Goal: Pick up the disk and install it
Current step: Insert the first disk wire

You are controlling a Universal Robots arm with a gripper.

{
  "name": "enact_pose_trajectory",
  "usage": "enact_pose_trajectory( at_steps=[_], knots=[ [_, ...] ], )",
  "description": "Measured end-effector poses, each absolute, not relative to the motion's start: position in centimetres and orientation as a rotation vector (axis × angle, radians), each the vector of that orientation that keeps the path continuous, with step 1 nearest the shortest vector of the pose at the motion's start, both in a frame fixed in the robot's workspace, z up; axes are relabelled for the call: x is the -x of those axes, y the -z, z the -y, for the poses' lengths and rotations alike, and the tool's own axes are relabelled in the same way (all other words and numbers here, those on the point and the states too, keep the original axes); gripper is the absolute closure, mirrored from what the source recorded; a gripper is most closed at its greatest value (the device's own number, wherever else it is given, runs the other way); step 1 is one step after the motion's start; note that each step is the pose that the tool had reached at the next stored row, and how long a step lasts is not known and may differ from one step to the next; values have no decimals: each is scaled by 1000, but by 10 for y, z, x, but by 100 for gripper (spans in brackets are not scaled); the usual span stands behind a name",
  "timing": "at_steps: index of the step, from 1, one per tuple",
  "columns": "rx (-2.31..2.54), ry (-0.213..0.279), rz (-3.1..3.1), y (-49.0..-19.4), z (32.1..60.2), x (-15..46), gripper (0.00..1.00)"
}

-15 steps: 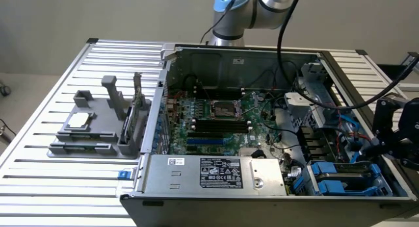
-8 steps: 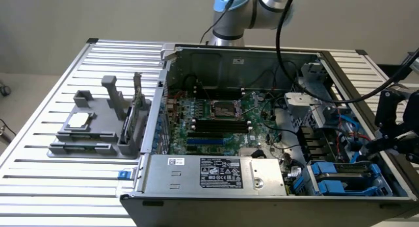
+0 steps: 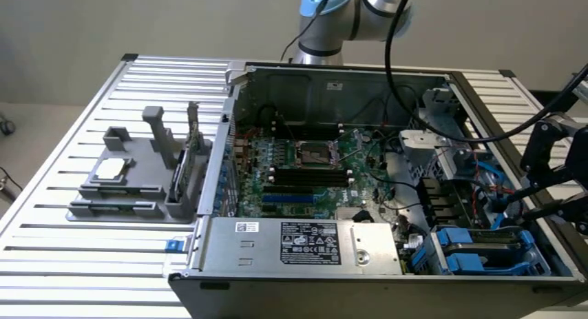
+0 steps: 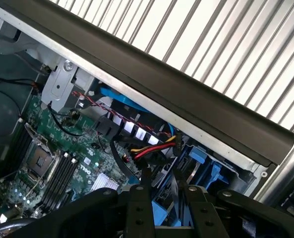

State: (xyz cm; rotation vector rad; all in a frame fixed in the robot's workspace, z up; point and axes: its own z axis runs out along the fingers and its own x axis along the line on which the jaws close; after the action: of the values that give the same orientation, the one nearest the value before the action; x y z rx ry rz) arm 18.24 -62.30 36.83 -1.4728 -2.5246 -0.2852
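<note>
The slatted aluminium table (image 3: 82,264) is the widest thing under me, with bare slats running out on both sides. On it lies the open dark grey metal computer case (image 3: 321,298), lid off, its walls standing up all round. The wall on the exterior view's right runs close beside my arm, so I have little room on that side. The green motherboard (image 3: 303,181) fills the case floor, with open air above it. The long grey metal power-supply box with stickers (image 3: 303,244) lies along the front wall. Outside the case, on the exterior view's left, stands a grey plastic fixture (image 3: 138,188).

The silver-grey disk in its blue plastic carrier (image 3: 487,244) sits in the corner bay between the power-supply box and the right wall, low beneath me. My black pincer (image 4: 160,174) hangs over that corner, fingers partly apart with nothing between them. A bundle of red, yellow and black wires (image 4: 151,146) crosses just beyond my fingertips. A small square silver chip (image 3: 110,169) rests on the fixture.
</note>
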Motion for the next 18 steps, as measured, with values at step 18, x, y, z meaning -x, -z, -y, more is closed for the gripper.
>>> enact_pose_trajectory(
  at_steps=[18],
  knots=[
    [1475, 288, 2537, -350, 623, -192, 69]
  ],
)
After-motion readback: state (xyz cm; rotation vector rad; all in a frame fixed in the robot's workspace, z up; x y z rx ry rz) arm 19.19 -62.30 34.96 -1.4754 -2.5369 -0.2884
